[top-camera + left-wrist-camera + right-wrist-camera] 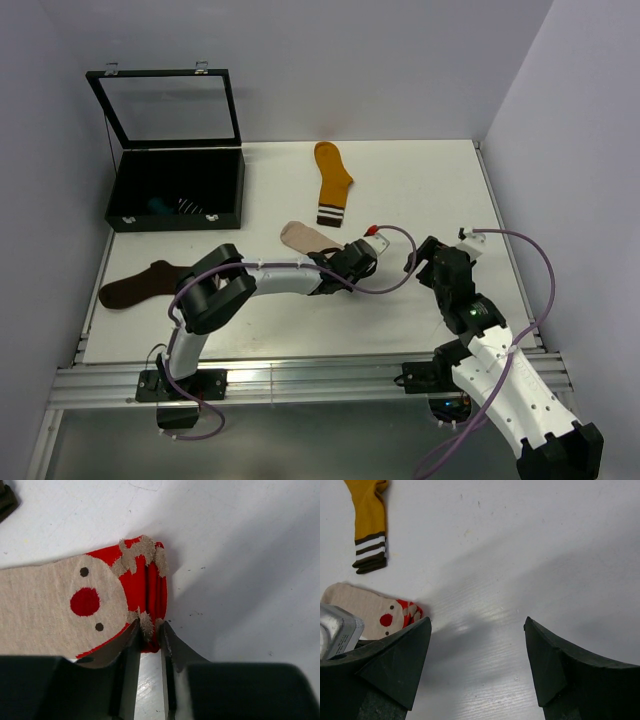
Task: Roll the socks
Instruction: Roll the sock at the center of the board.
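The left claw (150, 630) is clenched on the beige sock (45, 610). Its two fingers stand nearly together with the lower edge of the red end (150, 585) pinched between them, right at the tip. That end already looks doubled over on itself, with several red layers stacked ahead of the fingers. The grip probably sits there because a roll has to start from one extremity and travel up the length. The rest of the sock lies flat on the worktop (420, 190), stretching away to one side of the left claw with its red-nosed face turned up. Lying flat like that, it should give the roll a smooth run. The right claw (477, 625) is released, its fingers spread wide with nothing between them. It hangs above bare worktop just beside the left claw, apart from the fabric, which shows off its left finger. Most likely it waits there to pin or steady the sock once the turn begins. Beyond the left claw, farther from the arm bases, the mustard sock (332, 180) lies unrolled. The brown sock (140, 285) lies well apart from both claws, near the left arm's elbow. An open black case (175, 222) stands beyond the brown sock, and two socks seem to lie inside it.
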`<state>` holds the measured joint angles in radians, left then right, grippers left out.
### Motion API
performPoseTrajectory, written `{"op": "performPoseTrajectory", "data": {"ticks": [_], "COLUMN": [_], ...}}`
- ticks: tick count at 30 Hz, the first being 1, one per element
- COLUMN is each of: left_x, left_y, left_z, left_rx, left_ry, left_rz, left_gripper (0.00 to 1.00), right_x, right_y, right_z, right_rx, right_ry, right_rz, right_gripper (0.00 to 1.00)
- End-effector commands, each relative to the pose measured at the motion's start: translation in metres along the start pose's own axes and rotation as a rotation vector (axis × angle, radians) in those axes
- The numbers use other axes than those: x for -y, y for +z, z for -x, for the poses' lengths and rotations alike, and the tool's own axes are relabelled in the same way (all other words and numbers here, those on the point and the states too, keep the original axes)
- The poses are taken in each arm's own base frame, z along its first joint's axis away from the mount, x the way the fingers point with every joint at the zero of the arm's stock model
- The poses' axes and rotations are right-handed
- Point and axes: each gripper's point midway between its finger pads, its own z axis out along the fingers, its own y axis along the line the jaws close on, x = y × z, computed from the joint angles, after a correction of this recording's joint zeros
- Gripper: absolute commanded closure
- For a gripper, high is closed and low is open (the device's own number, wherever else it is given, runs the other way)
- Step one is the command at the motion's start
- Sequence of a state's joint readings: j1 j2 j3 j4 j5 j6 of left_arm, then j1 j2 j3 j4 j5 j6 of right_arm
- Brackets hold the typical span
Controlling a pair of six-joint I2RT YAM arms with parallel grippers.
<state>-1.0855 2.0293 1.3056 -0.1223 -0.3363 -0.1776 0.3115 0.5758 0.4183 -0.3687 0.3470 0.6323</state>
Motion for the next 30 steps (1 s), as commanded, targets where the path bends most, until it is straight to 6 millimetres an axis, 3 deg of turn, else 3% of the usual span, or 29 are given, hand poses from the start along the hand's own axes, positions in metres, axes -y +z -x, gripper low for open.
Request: {"op": "performPoseTrajectory", "data": {"ticks": [1,2,4,8,12,13,15,16,24,30], "left_x": [0.004,0.004,0.001,0.002,0.002,-0.010,-0.004,-0.016,-0.025,-0.036], "left_y": [0.003,0.002,0.001,-0.010,-0.025,-0.026,-0.030,-0.029,-0.021,-0.019], "left_z": [-0.011,-0.011,-0.009,0.001,0.016,0.022,0.023,0.025,0.008,0.000], "left_rx": [-0.048,-0.047,-0.043,-0.022,-0.005,0.004,-0.015,-0.017,-0.098,-0.112], "left_ry": [0.034,0.033,0.024,-0.036,-0.205,-0.262,-0.366,-0.417,-0.611,-0.723], "left_rz": [-0.010,-0.007,0.006,-0.041,-0.171,-0.187,-0.296,-0.316,-0.432,-0.452], "left_gripper": [0.81,0.91,1.00,1.00,1.00,1.00,1.00,1.00,1.00,1.00], "right_x": [-0.003,-0.004,-0.005,-0.012,-0.023,-0.025,-0.037,-0.040,-0.079,-0.105], "right_y": [-0.001,0.000,0.000,0.000,-0.001,0.000,0.000,0.002,0.017,0.043], "right_z": [0.014,0.014,0.012,0.012,0.012,0.010,0.007,0.002,-0.022,-0.036], "right_rx": [0.039,0.038,0.028,0.023,0.007,-0.006,-0.030,-0.053,-0.195,-0.274], "right_ry": [0.025,0.025,0.022,0.023,0.019,0.018,0.021,0.023,0.084,0.128], "right_rz": [0.000,0.001,0.011,0.041,0.089,0.099,0.157,0.167,0.305,0.323], "right_gripper": [0.18,0.18,0.18,0.18,0.18,0.18,0.20,0.20,0.27,0.32]}}
